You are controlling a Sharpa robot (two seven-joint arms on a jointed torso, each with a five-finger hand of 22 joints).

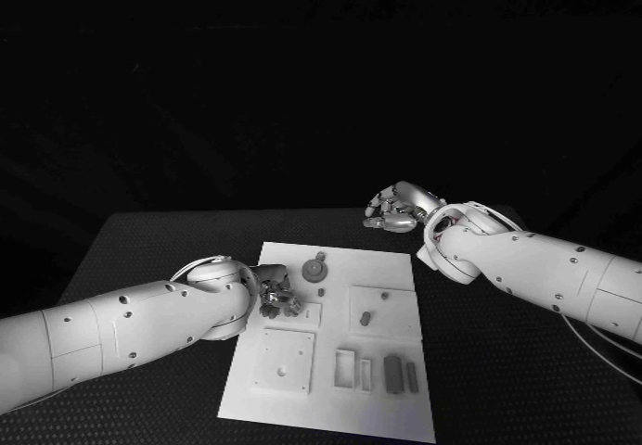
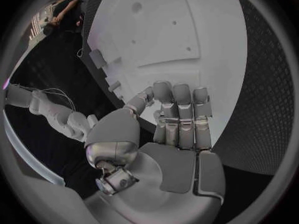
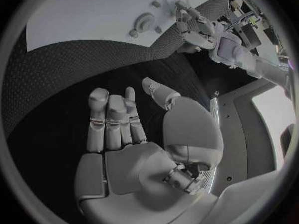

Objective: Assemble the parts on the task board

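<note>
White task board point(image 1: 388, 389) flat mid-table, small grey parts point(image 1: 314, 270) lying in its recesses

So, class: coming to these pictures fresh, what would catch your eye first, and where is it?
First the white task board in the middle of the black table, with small parts such as a round piece near its far end. Then the left hand, poised at the board's left edge, and the right hand, off the board beyond its far right corner with fingers apart, holding nothing.
</note>
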